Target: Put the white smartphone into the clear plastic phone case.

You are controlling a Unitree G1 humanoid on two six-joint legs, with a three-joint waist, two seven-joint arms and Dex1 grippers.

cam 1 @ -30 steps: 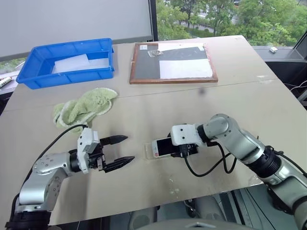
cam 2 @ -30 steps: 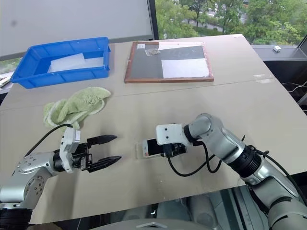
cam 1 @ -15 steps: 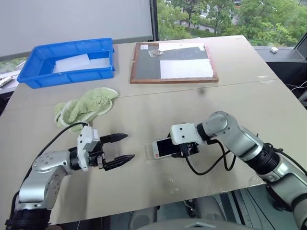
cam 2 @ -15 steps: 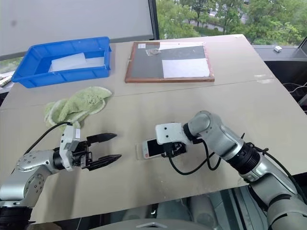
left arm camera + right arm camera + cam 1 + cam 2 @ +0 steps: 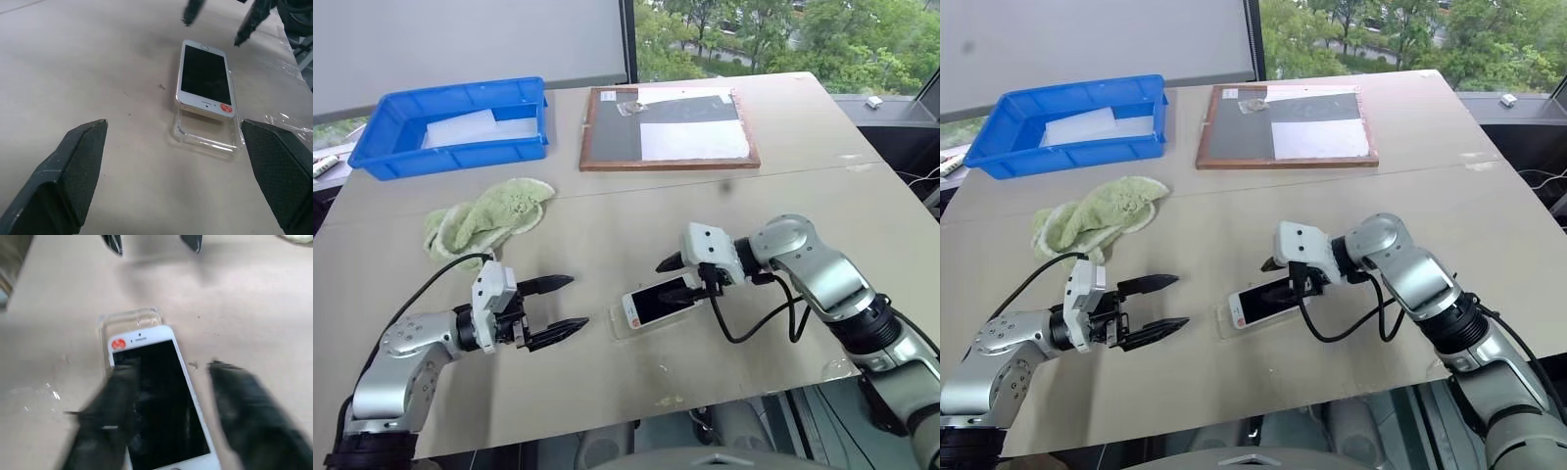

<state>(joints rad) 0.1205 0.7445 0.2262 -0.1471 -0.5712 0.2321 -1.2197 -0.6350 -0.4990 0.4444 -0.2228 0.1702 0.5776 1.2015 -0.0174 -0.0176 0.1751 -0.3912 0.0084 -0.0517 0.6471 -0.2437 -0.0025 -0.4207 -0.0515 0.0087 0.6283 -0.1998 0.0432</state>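
Observation:
The white smartphone [image 5: 656,302] lies flat on the table, screen up, with a red sticker at its left end. That end rests over the clear plastic phone case [image 5: 625,319], which sticks out from under it. The left wrist view shows the smartphone [image 5: 204,81] and the case [image 5: 205,136] ahead. My right gripper [image 5: 668,278] hovers just above the phone's right end, open, with nothing between its fingers. My left gripper [image 5: 560,305] stands open a hand's width left of the case, low over the table, pointing at it.
A blue bin [image 5: 372,157] holding a white frosted sheet stands at the back left. A green cloth [image 5: 489,215] lies in front of it. A wooden-framed dark board [image 5: 607,132] lies at the back centre. The table's front edge runs some way in front of both grippers.
My right gripper has let go of the phone, risen and drawn back to the right with its wrist rolled. The phone now lies slightly turned on the case. The left arm has kept still.

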